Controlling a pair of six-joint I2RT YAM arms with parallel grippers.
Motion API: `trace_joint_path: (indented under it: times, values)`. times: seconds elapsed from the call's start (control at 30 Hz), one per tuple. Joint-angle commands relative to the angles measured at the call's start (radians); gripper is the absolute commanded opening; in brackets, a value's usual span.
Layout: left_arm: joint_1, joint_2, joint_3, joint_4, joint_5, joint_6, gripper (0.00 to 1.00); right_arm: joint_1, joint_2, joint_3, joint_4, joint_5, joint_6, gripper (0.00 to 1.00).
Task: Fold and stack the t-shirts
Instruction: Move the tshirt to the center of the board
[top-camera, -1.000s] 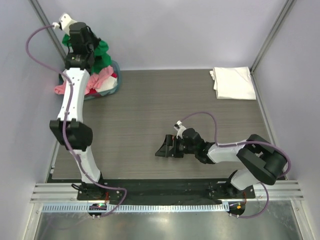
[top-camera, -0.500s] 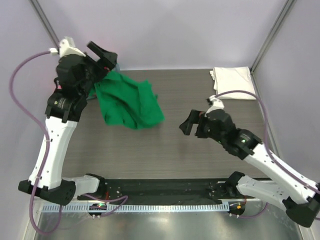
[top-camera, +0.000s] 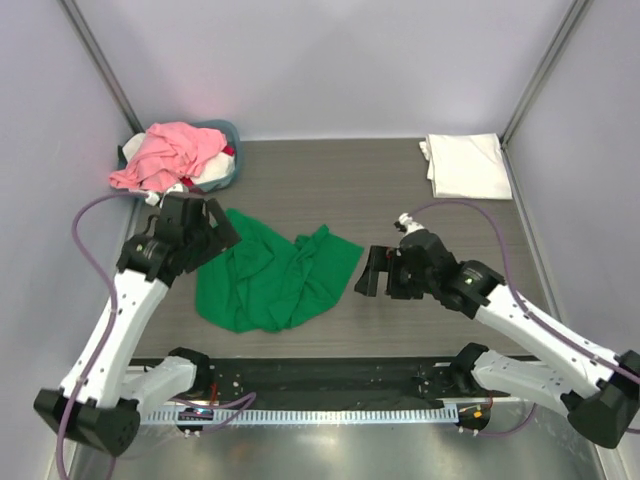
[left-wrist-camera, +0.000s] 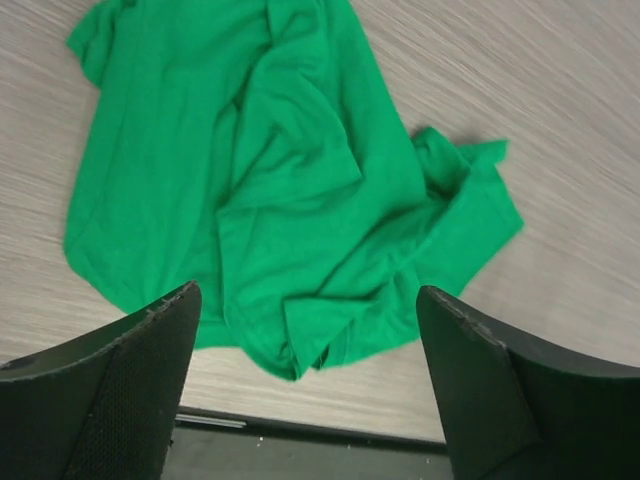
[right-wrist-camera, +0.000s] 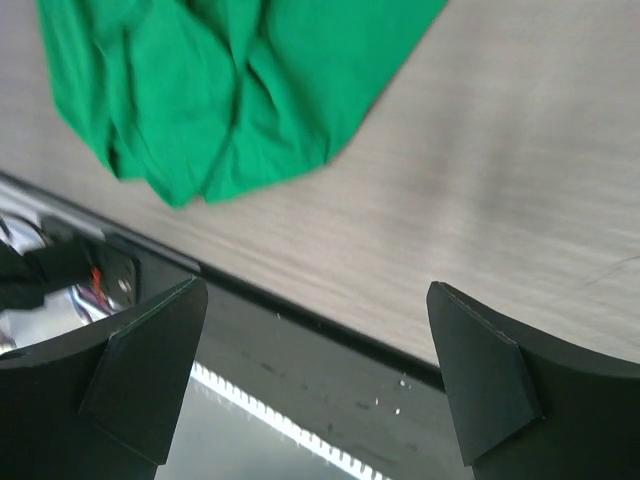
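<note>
A bright green t-shirt lies crumpled on the table between the two arms; it fills the upper part of the left wrist view and the top left of the right wrist view. My left gripper hangs open above the shirt's left edge with nothing between its fingers. To the right of the shirt's right edge, my right gripper stands open and empty. A folded white t-shirt rests at the back right corner. Pink t-shirts are heaped in the basket.
The round blue-grey basket stands at the back left corner, against the wall. A black rail runs along the table's near edge, and it shows under both grippers in the wrist views.
My left gripper carried the green t-shirt out of the basket, opened and dropped it on the table. The right arm swung up and now sits beside the shirt's right edge.
</note>
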Motion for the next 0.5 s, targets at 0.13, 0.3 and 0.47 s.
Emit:
trace_joint_path:
  times: [0.13, 0.3, 0.47]
  values:
    - [-0.033, -0.13, -0.211, 0.036, 0.158, -0.051, 0.79, 0.042, 0.213, 0.0, 0.152, -0.095, 0.01, 0.98]
    - [-0.185, -0.127, -0.357, 0.134, 0.158, -0.187, 0.74, 0.033, 0.356, 0.06, 0.155, -0.011, -0.019, 1.0]
    - [-0.345, -0.038, -0.4, 0.256, 0.113, -0.238, 0.75, -0.057, 0.445, 0.106, 0.158, -0.032, -0.044, 1.0]
